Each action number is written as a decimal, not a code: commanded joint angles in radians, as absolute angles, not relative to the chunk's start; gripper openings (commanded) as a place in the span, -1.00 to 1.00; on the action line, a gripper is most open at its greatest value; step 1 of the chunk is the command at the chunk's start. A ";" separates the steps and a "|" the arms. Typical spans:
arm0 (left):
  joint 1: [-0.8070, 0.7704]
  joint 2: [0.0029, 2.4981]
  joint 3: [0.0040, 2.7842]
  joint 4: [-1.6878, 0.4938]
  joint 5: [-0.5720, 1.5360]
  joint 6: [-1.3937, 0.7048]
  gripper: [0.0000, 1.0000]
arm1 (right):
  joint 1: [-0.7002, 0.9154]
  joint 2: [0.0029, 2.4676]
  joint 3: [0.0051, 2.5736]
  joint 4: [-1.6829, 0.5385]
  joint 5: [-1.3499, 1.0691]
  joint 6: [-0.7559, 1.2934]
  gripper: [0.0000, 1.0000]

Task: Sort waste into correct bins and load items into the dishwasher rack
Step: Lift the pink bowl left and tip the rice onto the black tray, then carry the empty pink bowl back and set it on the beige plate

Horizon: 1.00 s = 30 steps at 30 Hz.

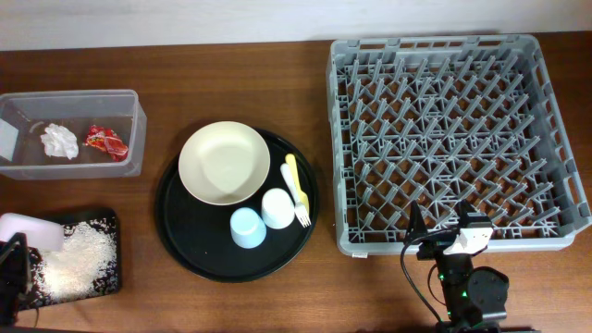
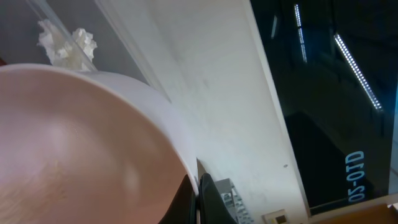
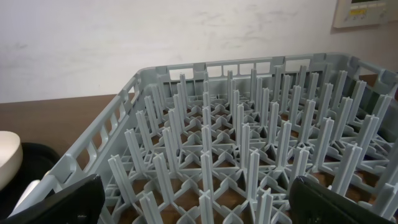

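My left gripper (image 2: 198, 202) is shut on the rim of the small pink bowl (image 2: 74, 155). In the overhead view the bowl (image 1: 32, 231) is held tilted at the near left over the shallow black bin (image 1: 109, 222), where white rice grains (image 1: 79, 254) lie in a heap. The clear tub (image 1: 134, 111) holds the crumpled white tissue (image 1: 59, 141) and the red wrapper (image 1: 105, 141). The tissue also shows in the left wrist view (image 2: 65, 42). My right gripper (image 1: 442, 233) (image 3: 199, 199) is open and empty at the front edge of the grey dishwasher rack (image 1: 444, 129) (image 3: 249, 143).
A large round black tray (image 1: 185, 231) in the middle carries the cream bowl (image 1: 224, 162), white cup (image 1: 277, 208), light blue cup (image 1: 247, 228) and yellow fork (image 1: 296, 190). The bowl's edge shows in the right wrist view (image 3: 9, 165).
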<state>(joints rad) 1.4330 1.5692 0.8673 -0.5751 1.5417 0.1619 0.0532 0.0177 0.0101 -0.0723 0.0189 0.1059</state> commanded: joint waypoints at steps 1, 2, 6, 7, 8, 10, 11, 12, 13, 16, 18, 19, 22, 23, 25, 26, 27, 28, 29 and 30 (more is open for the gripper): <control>1.441 1.582 0.865 -0.534 1.573 0.173 -0.99 | 0.050 0.013 0.006 -0.080 0.035 0.113 0.96; 1.442 1.587 0.865 -0.531 1.574 0.173 -0.99 | 0.050 0.013 0.006 -0.080 0.035 0.113 0.96; 1.442 1.602 0.865 -0.522 1.573 0.174 -1.00 | 0.050 0.013 0.006 -0.079 0.035 0.113 0.96; 1.442 1.609 0.865 -0.523 1.573 0.174 -0.99 | 0.050 0.013 0.006 -0.079 0.035 0.113 0.96; 1.442 1.615 0.865 -0.523 1.573 0.174 -0.99 | 0.050 0.013 0.006 -0.080 0.035 0.113 0.96; 1.442 1.623 0.865 -0.521 1.573 0.174 -1.00 | 0.050 0.013 0.006 -0.080 0.035 0.113 0.96; 1.442 1.624 0.865 -0.509 1.558 0.168 -0.99 | 0.050 0.013 0.006 -0.080 0.035 0.113 0.96; 1.442 1.637 0.865 -0.476 1.483 0.054 -0.99 | 0.050 0.013 0.006 -0.080 0.035 0.113 0.96; 1.442 1.652 0.865 -0.446 1.532 0.049 -1.00 | 0.050 0.013 0.006 -0.080 0.035 0.113 0.96; 1.440 1.685 0.865 -0.396 1.574 -0.007 -0.99 | 0.050 0.013 0.006 -0.080 0.035 0.113 0.96; 1.421 1.688 0.866 -0.380 1.565 -0.008 -1.00 | 0.050 0.013 0.006 -0.080 0.035 0.113 0.96; 1.411 1.688 0.867 -0.354 1.574 -0.038 -1.00 | 0.050 0.013 0.006 -0.079 0.035 0.113 0.96; 1.384 1.687 0.868 -0.321 1.574 -0.056 -1.00 | 0.050 0.013 0.006 -0.080 0.035 0.113 0.97; 1.384 1.687 0.868 -0.318 1.574 -0.056 -0.99 | 0.050 0.013 0.006 -0.079 0.035 0.113 0.96; 1.383 1.687 0.868 -0.315 1.574 -0.057 -1.00 | 0.050 0.013 0.006 -0.079 0.035 0.113 0.96; 1.383 1.687 0.868 -0.315 1.574 -0.087 -0.99 | 0.050 0.013 0.006 -0.079 0.035 0.113 0.96; 1.383 1.687 0.870 -0.315 1.571 -0.129 -0.99 | 0.050 0.013 0.006 -0.079 0.035 0.113 0.96; 1.383 1.687 0.873 -0.315 1.562 -0.160 -0.99 | 0.050 0.013 0.006 -0.080 0.035 0.113 0.96; 1.384 1.686 0.877 -0.315 1.528 -0.223 -0.99 | 0.050 0.013 0.006 -0.080 0.035 0.113 0.96; 1.383 1.686 0.885 -0.315 1.485 -0.319 -0.99 | 0.050 0.013 0.006 -0.079 0.035 0.113 0.96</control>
